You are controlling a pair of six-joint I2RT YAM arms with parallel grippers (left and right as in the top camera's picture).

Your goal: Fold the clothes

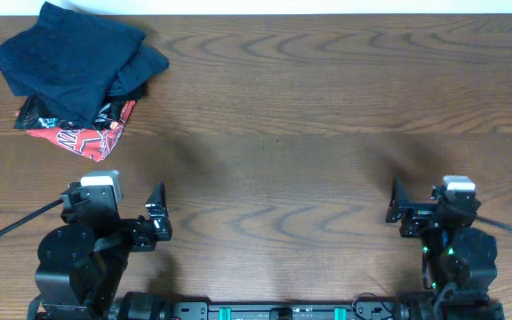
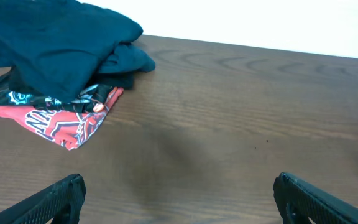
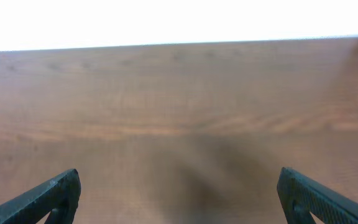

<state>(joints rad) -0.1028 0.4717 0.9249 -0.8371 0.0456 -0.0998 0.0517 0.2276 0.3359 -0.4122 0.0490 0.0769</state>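
Clothes: I see the clothes [image 1: 69,58] as a crumpled navy heap at the upper left of the overhead frame, well apart from both arms.
Underneath: the heap lies on a red printed cloth [image 1: 83,138], on the wooden table [image 1: 327,89].
Handling: I judge it soft, light and limp. It should sag when lifted, it is not fragile, and it may drag the red piece along.
Where to hold: I would take the loose navy lobe [image 2: 132,62] jutting from the heap's right side, pinching one layer only.
Left pincer: the left gripper [image 2: 179,205] is spread wide with nothing between its fingers.
Right pincer: the right gripper [image 3: 179,199] is also spread wide and empty.
Overhead only: it shows the whole heap and both arms at the lower corners.
Left wrist only: its low angle shows navy folds overlapping the red print.
Right wrist: I get bare wood here, with no clothes in sight.
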